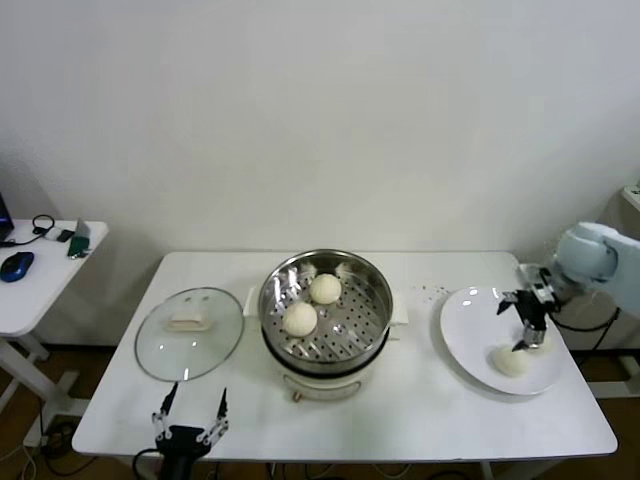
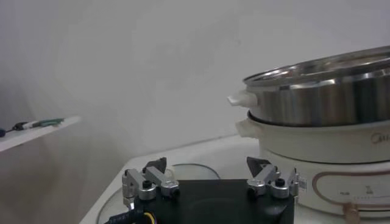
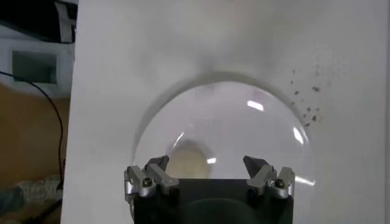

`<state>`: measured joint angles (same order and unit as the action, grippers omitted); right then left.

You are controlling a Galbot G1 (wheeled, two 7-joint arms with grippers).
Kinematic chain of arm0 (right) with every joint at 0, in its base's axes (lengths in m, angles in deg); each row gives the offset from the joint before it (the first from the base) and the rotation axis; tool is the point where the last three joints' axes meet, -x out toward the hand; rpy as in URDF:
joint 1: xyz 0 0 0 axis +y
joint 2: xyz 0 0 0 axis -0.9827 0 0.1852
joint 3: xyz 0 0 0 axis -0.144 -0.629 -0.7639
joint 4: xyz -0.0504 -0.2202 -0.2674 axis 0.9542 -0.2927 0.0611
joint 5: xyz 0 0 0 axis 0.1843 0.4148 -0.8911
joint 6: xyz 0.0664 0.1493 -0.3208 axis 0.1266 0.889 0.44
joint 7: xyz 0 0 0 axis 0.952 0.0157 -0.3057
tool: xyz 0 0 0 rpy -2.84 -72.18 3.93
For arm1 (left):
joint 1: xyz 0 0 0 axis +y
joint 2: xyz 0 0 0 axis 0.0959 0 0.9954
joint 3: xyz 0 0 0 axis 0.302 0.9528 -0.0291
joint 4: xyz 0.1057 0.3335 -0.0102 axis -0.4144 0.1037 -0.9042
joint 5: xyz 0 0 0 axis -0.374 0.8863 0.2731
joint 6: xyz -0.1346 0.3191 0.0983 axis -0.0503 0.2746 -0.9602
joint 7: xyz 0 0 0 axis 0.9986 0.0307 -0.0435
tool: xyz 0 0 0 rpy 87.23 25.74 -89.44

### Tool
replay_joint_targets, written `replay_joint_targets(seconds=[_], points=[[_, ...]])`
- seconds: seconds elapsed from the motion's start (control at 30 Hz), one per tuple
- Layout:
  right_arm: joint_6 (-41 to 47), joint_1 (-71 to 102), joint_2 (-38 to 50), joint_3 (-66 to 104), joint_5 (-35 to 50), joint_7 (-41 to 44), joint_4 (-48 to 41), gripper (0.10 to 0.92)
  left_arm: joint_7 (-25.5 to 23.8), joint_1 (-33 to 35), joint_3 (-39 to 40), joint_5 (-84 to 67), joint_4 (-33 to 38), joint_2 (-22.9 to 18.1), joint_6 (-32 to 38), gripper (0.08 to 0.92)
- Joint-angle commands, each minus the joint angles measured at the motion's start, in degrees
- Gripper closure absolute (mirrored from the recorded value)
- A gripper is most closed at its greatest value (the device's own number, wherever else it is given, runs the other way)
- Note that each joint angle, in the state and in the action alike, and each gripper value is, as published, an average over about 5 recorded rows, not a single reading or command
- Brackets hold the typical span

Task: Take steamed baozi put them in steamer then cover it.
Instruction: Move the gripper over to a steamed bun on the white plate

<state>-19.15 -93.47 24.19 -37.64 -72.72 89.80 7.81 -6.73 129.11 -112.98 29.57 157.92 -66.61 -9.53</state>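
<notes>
The steamer point(image 1: 326, 320) stood uncovered at the middle of the white table point(image 1: 420, 420), its perforated tray holding two steamed baozi, one toward the back point(image 1: 324, 288) and one nearer the front left point(image 1: 299, 318), close together but not clearly touching. The cover point(image 1: 189, 333) lay flat on the table just left of the steamer, handle up, its rim near the pot's white side handle. To the right of the steamer sat a white plate point(image 1: 470, 325) with one more baozi point(image 1: 510, 361) resting on its near right part; a fourth bun could be partly seen behind the right gripper's finger. The right gripper point(image 1: 527, 324) hung above the plate, pointing down, its fingers spread and empty, with the bun just in front of and below its tips; in the right wrist view the same bun point(image 3: 189, 162) showed on the plate point(image 3: 256, 140) close to one finger point(image 3: 148, 178), apart from it. Dark specks point(image 3: 308, 100) dotted the table beside the plate. The left gripper point(image 1: 190, 413) waited at the near edge of the table in front of the cover, released and holding nothing; its wrist view showed the steamer point(image 2: 323, 103) on its white base and the edge of the cover point(image 2: 186, 171) beyond the open fingers point(image 2: 149, 181). A small side table point(image 1: 40, 285) with a blue mouse point(image 1: 16, 266) stood off to the left
</notes>
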Motion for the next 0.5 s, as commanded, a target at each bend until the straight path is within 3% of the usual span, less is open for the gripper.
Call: replay_joint_targets(seconds=[0.03, 0.5], points=[[-1.4, 18.3, 2.2, 15.3, -9.6, -1.4, -4.0, 0.203, 0.0, -0.4, 0.3, 1.3, -0.2, -0.9, -0.7, 0.177], [-1.9, 22.6, -2.8, 18.8, -12.6, -2.1, -8.5, 0.203, 0.1, -0.5, -0.3, 1.1, -1.1, -1.0, -0.8, 0.177]])
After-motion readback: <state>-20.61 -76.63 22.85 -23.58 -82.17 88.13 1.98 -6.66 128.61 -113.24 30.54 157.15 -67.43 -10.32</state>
